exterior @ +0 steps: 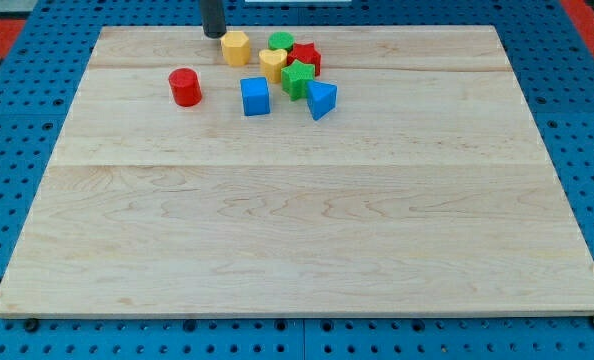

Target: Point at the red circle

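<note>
Pale wooden tabletop (pixel 297 240), smooth planks, lies bare toward the view's bottom.

Landmark: red circle, a short glossy cylinder block (pixel 185 87), alone near the top edge. To its right, well apart, stand the blue cube (pixel 255 96) and blue triangle (pixel 321 99); above those cluster a yellow hexagon (pixel 236 47), yellow heart (pixel 272 63), green star (pixel 297 78), red star (pixel 306 58) and green circle (pixel 281 42). My tip (pixel 213 35), a plain dark rod with no end effector to spread or close, rests up-right of the circle, just left of the hexagon.

Lab bench — wooden board (pixel 297 220) on blue pegboard (pixel 17 90).
</note>
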